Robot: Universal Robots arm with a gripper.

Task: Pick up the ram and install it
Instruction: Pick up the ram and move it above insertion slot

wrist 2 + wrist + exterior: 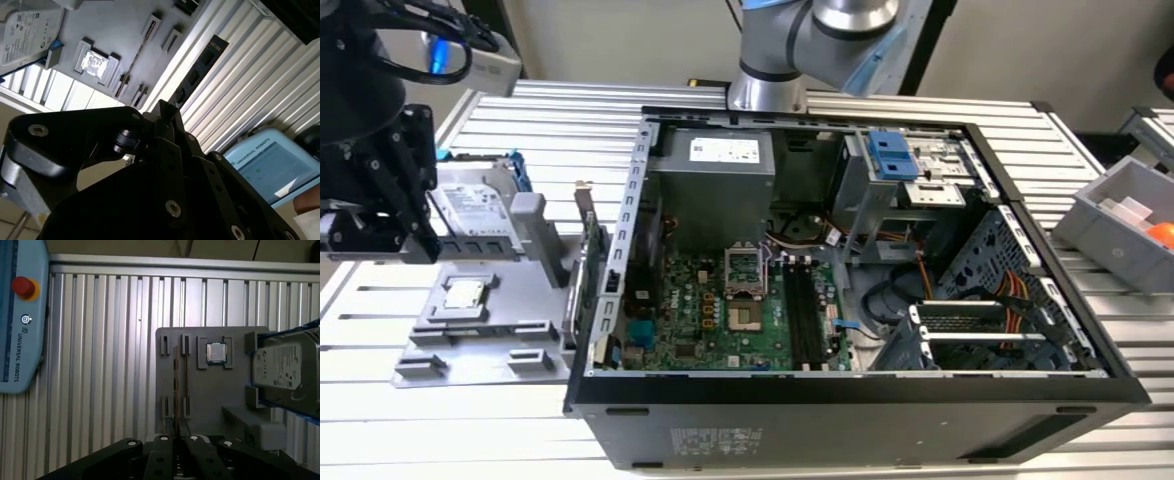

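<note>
Holding with the black pincer (pixel 176 436), jaws narrowed onto one short end, the long, thin, dark green circuit-board ram (pixel 175 382). Suspending it edge-on just above the flat grey plastic parts tray (pixel 205 400) on the ribbed aluminium bench (pixel 100 365), apparently clear of the tray slots. Treating it as light, stiff and fragile: gripping by the bare board edges only, applying gentle force, avoiding any twisting.
</note>
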